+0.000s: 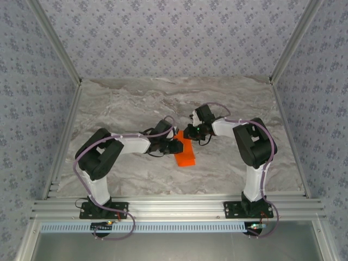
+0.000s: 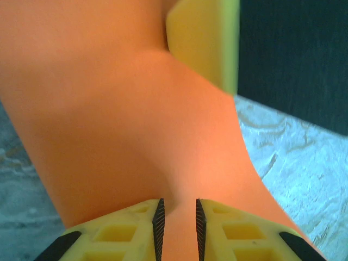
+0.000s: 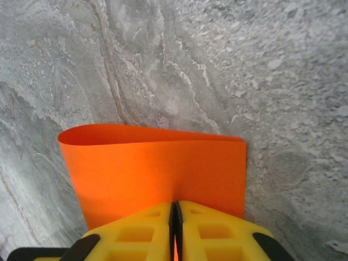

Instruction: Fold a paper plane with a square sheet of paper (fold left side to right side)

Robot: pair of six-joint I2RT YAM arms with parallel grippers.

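Two arms are meeting over the middle of the marble table [image 1: 234, 103] in the top view, with the square sheet of paper [image 1: 185, 154] lying slantwise between them. The left gripper [image 1: 178, 146] is reaching its near-left edge and the right gripper [image 1: 191, 132] its far end.

From the left wrist, the orange sheet is bulging up in a loose curve. The left jaws are standing narrowly apart over it, while a yellow finger [image 2: 204, 43] of the other arm is crossing the top.

From the right wrist, the jaws are pressing together on the sheet's far end. The paper is lying doubled over on the table, its bend rounded, not sharp.

Judging by this, the left-to-right fold is under way but not yet creased. The next move is calling for matched edges, then a firm press along the bend.
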